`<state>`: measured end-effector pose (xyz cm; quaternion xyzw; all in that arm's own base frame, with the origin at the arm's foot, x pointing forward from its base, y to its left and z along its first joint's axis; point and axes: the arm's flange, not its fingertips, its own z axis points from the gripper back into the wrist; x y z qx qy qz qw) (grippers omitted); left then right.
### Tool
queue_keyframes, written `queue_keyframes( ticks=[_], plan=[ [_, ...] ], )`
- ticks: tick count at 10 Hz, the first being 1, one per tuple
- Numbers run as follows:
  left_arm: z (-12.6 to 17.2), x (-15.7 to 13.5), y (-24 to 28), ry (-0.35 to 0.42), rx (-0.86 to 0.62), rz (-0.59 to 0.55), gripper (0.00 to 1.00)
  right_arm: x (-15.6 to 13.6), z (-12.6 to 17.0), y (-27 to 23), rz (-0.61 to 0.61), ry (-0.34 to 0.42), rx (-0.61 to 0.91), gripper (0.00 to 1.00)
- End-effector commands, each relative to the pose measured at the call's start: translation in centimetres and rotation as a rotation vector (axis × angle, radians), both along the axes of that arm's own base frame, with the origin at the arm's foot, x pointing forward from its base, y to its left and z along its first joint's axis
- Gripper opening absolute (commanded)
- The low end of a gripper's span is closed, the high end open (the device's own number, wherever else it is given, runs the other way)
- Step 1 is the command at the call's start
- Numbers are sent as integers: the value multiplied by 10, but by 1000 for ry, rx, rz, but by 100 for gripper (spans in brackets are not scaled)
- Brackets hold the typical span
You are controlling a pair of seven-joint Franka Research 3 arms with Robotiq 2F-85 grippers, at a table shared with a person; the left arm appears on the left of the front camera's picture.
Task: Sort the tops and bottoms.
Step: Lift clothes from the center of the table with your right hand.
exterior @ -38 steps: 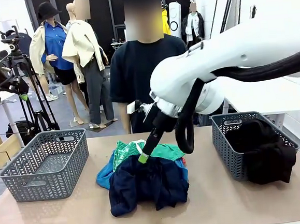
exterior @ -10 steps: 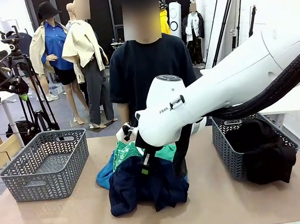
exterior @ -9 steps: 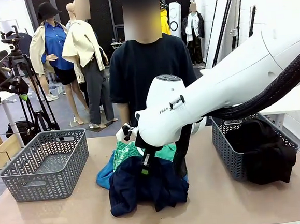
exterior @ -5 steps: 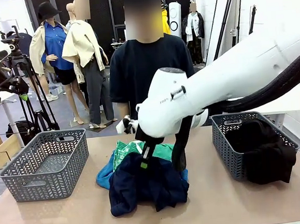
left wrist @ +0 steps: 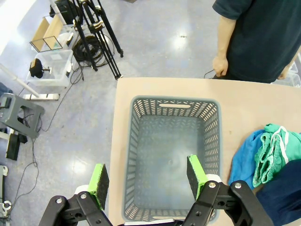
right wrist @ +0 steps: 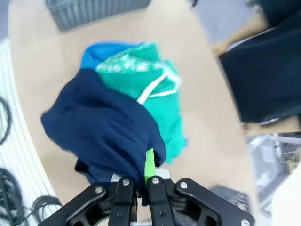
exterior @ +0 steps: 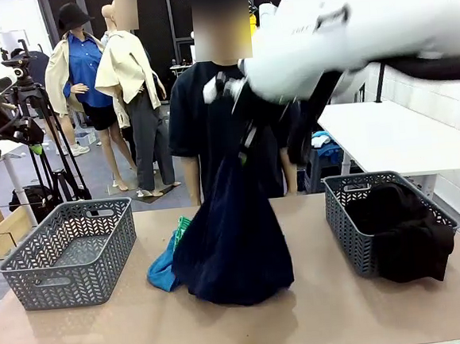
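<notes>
While my right hand (right wrist: pixel 145 172) pinches the navy trousers (exterior: pixel 236 243), lifted high over the worktop (exterior: pixel 83 335), one black garment (exterior: pixel 406 234) already lies in the right basket (exterior: pixel 338 211). Green shorts (left wrist: pixel 275 146) and a blue piece (exterior: pixel 162 269) are not yet sorted; my left hand (left wrist: pixel 146 178) hangs wide over the left basket (exterior: pixel 69 256).

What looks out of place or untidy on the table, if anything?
The black garment hangs over the front rim of the right basket instead of lying fully inside. Nothing else stands out: the right hand holds the navy trousers up, and their lower end seems to rest on the table.
</notes>
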<state>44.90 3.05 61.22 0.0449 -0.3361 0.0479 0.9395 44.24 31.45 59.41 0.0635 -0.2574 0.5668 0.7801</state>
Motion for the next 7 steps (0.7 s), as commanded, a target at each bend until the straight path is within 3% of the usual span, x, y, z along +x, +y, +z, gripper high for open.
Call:
queue_keyframes(
  ticks=[1, 5, 7],
  plan=[
    [0, -1, 1, 6, 22, 3, 87, 8, 57, -15, 25, -28, 48, 0],
    [0, -1, 1, 6, 22, 3, 87, 22, 191, -46, -83, -165, 131, 0],
    [0, -1, 1, 6, 22, 3, 87, 17, 237, -53, -118, -204, 120, 0]
  ],
)
